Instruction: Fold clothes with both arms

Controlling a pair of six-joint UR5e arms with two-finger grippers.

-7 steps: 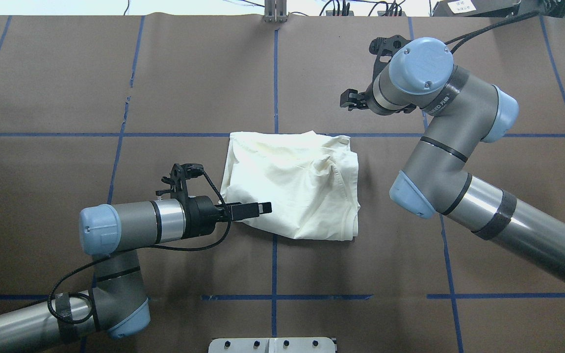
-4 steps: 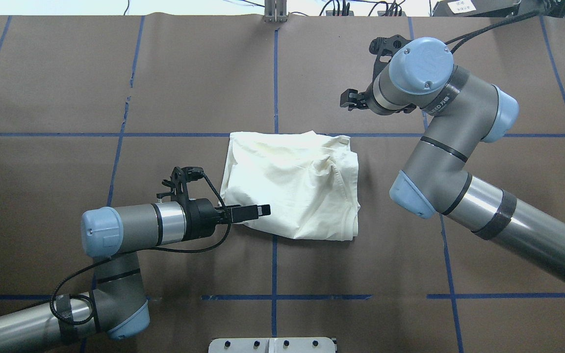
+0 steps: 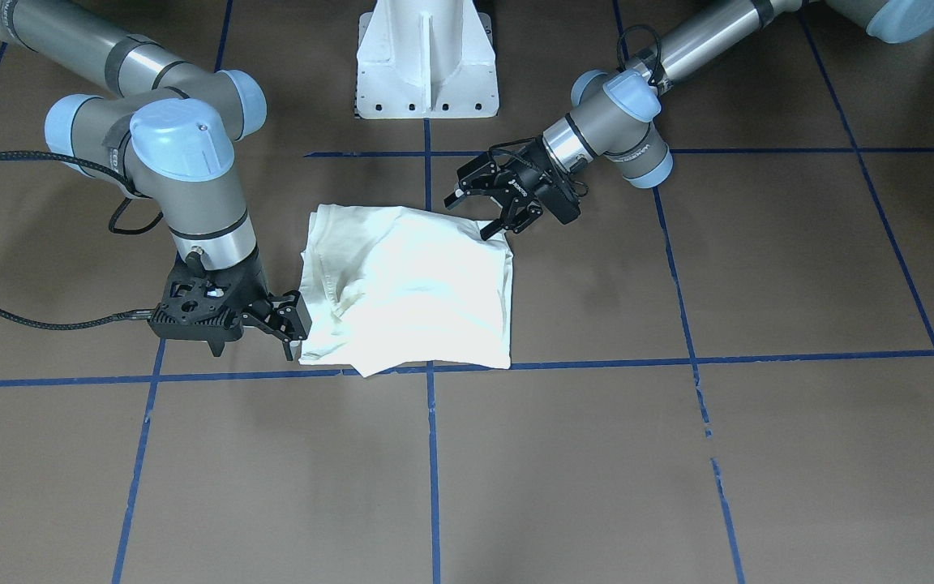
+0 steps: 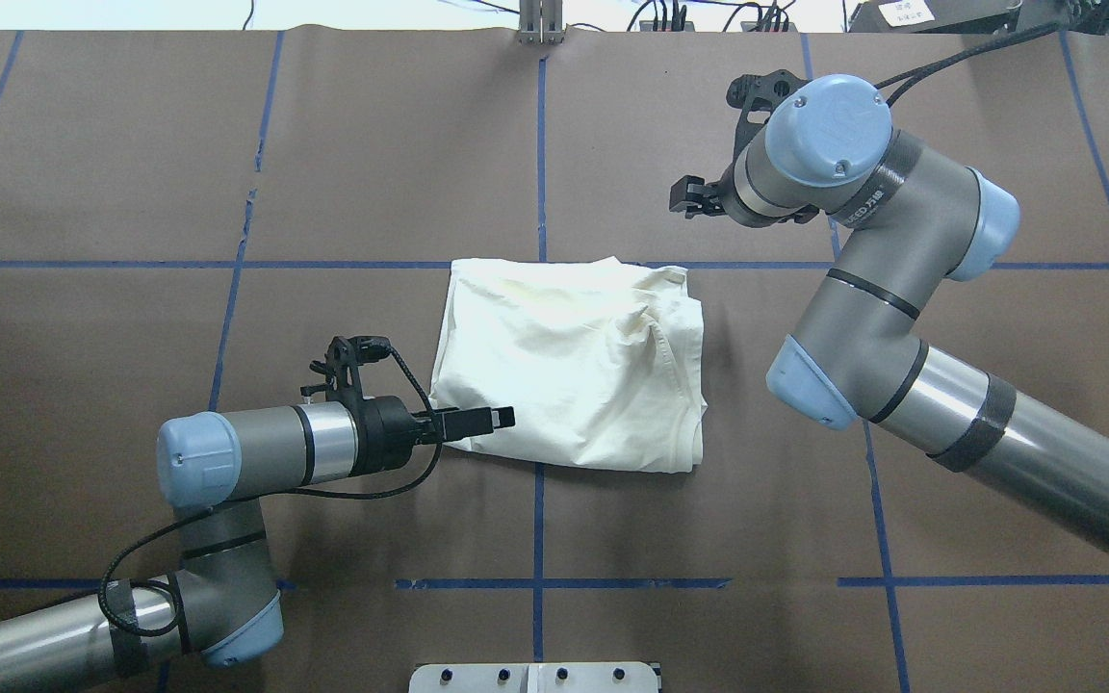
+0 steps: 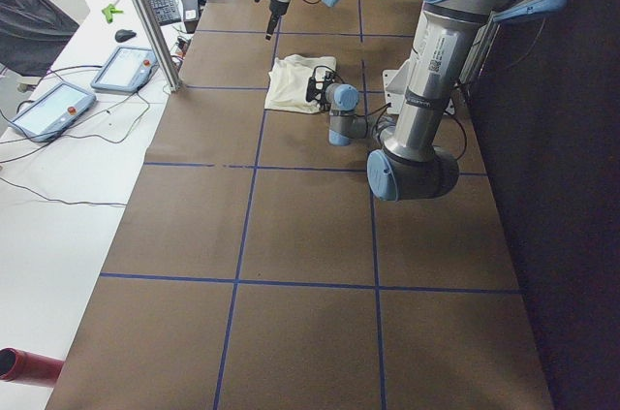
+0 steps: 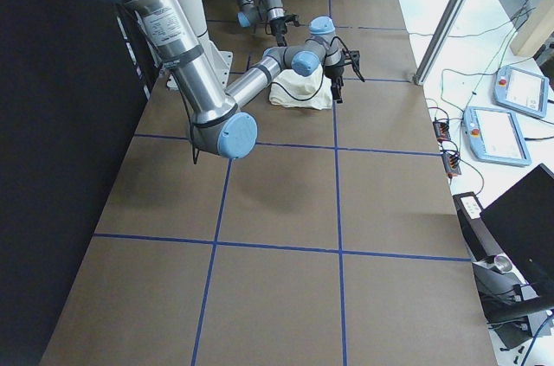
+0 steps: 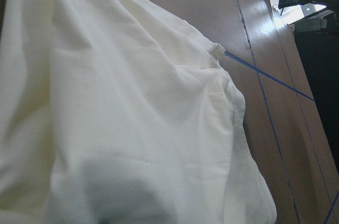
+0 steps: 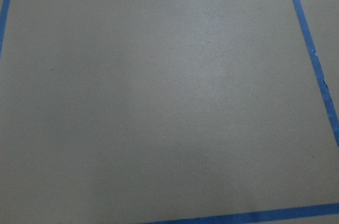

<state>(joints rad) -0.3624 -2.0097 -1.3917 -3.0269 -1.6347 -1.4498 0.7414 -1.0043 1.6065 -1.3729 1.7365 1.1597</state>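
Shirt (image 4: 574,371) lies folded into a plain cream block on the brown table (image 4: 227,144), print hidden, long side running left to right. Left gripper (image 3: 469,216) is right on it: jaws spread wide, gripping nothing, fingers (image 3: 490,227) over the near corner, all the fabric straight ahead of them. Right gripper (image 4: 687,197) hangs raised past the far opposite corner, holding nothing, with bare table beneath. It is wide open. Left looks nearer for the next pinch.

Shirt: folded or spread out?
Folded. The shirt lies as a compact, roughly square bundle with layered edges along its right side in the overhead view; no sleeves stick out. Plain white side up.
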